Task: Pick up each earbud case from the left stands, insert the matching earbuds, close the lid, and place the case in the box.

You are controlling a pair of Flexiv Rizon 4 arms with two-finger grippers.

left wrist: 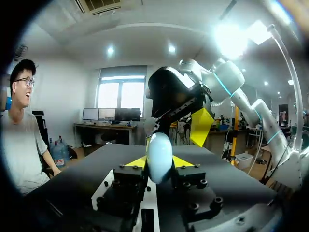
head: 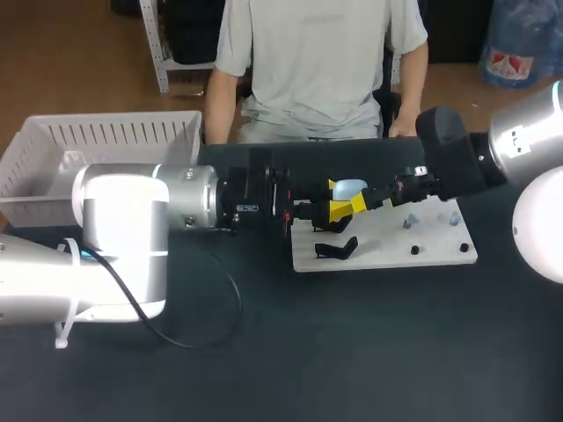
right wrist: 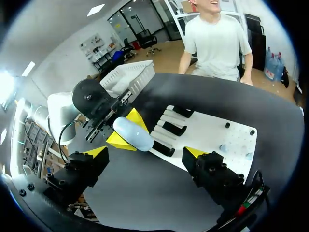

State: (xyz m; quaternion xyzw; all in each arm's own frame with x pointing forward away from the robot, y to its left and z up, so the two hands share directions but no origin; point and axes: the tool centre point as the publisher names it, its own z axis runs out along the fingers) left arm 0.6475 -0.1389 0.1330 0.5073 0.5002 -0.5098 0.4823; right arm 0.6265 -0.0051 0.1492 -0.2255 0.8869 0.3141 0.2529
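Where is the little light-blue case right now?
In the head view, the pale blue rounded earbud case is pinched in the left hand, just above the left part of the white pegged board, mid-table.

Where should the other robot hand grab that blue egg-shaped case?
Its free rounded end looks best: the earbud case pokes out past the left end effector, which clamps its lower part from two sides. The open right end effector would likely come straight on from the facing side and close over that bare end.
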